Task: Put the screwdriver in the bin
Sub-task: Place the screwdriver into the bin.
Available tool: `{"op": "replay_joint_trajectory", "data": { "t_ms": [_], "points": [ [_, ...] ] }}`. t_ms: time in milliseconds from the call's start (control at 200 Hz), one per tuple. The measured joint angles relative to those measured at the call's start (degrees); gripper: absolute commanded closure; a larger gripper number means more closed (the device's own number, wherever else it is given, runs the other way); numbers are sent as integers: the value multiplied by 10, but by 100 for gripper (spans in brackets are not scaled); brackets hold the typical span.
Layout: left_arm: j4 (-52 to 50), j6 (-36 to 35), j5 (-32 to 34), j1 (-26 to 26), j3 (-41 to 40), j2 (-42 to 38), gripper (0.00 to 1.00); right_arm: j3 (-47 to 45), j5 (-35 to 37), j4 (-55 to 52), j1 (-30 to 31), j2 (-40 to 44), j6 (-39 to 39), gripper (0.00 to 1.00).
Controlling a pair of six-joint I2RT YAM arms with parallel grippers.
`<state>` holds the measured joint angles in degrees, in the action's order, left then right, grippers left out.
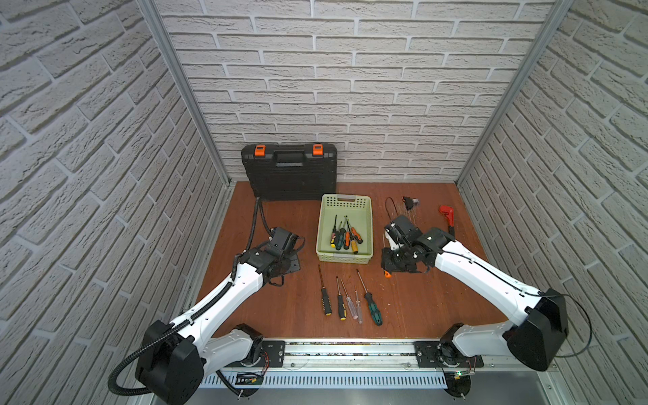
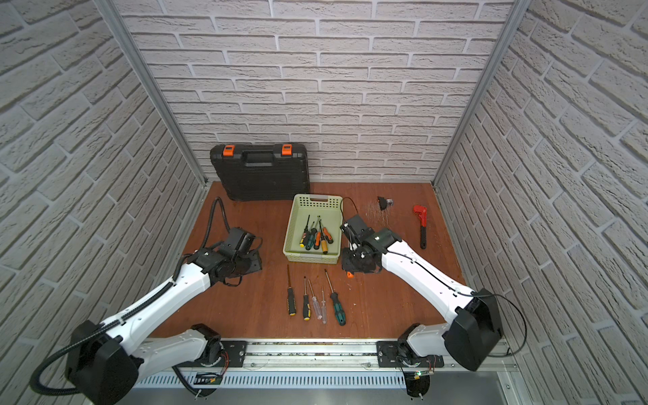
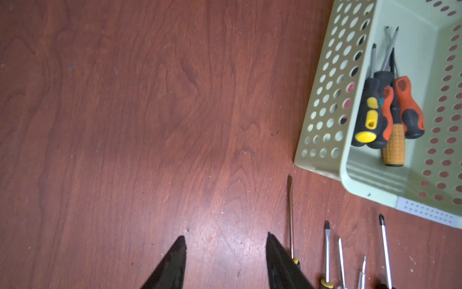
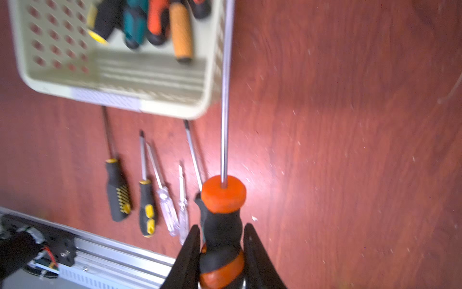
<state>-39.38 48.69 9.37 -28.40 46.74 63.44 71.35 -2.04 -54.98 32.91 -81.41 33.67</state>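
The right gripper (image 4: 221, 226) is clamped on the black-and-orange handle of the screwdriver (image 4: 223, 197). It holds the tool just outside the bin (image 4: 150, 82), on the right arm's side, with the shaft running along that wall. The left gripper (image 3: 225, 240) stands parted and empty over bare worktop (image 3: 125, 125). Five other screwdrivers (image 1: 341, 306) lie in a row before the bin.

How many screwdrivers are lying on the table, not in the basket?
5, in a row in front of the bin: long black-yellow one, shorter black-yellow one, big clear one, small clear one, green one. An orange-black one is held in the right gripper.
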Motion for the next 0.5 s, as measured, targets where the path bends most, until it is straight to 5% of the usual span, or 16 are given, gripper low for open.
{"op": "replay_joint_trajectory", "data": {
  "t_ms": [220, 500],
  "points": [
    [-2, 5, 0, 2, -20, -45, 48, 183, -38, 39, -4, -181, -55, 94],
    [-11, 10, 4, 4, -35, -90, 48, 250, -66, 78, -5, -315, -61, 93]
  ]
}}
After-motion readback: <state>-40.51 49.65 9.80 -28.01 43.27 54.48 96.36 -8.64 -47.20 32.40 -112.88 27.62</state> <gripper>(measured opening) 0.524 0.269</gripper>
